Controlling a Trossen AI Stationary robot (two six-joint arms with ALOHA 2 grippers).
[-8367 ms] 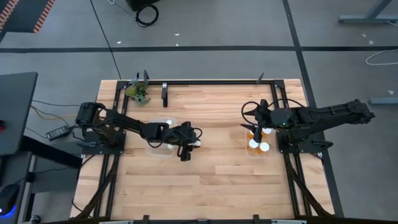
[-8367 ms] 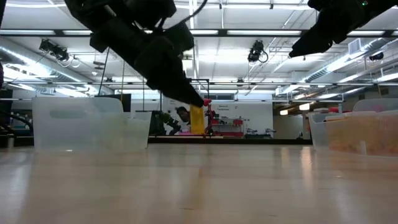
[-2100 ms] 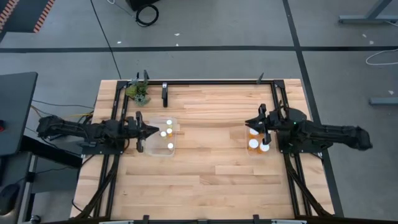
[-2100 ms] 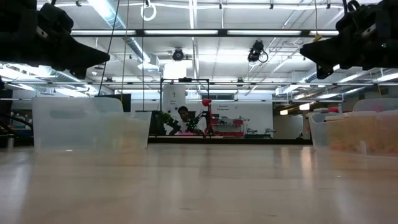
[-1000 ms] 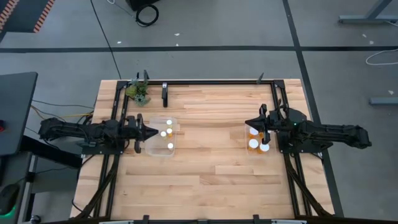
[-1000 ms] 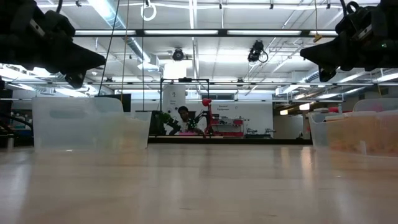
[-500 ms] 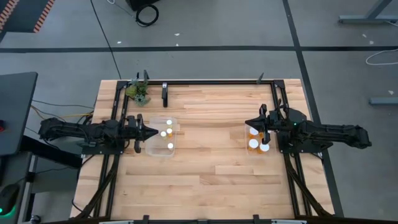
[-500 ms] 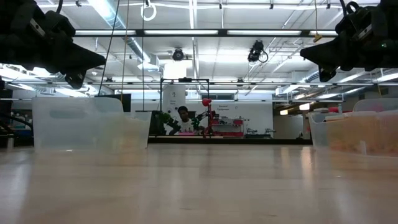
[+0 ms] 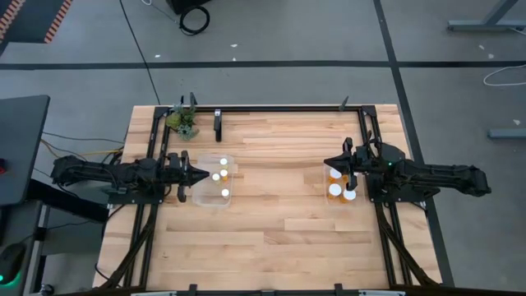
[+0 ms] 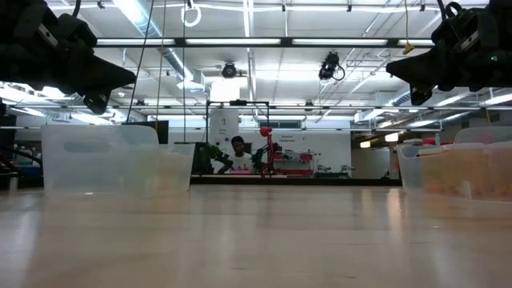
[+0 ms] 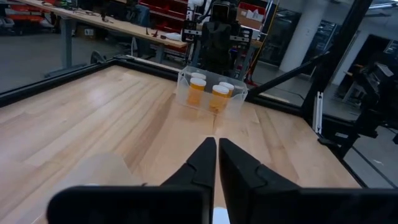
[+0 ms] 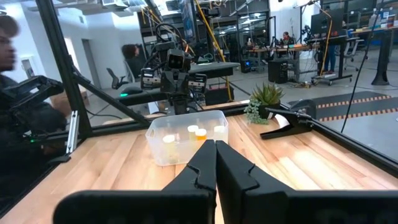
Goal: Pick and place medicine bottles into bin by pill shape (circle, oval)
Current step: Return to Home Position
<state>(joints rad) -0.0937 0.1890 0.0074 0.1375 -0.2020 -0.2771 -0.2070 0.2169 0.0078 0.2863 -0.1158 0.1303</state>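
Two grippers I am watching, both pinched together, empty: left gripper (image 9: 200, 173) hovering beside left clear bin (image 9: 206, 201), right gripper (image 9: 328, 163) beside right clear bin (image 9: 362, 191) of medicine bottles (image 9: 335, 191).

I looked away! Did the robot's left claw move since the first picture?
Yes. The left gripper pulled back toward the left edge of the table. It was past the left bin, near the middle, and now it is at the bin's outer side.

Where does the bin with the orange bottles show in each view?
High view: bin right of centre, by the right arm.
Low view: bin at the right edge.
Left wrist view: bin across the table.
Right wrist view: not in it.
Shared landmark: the right arm beside it.
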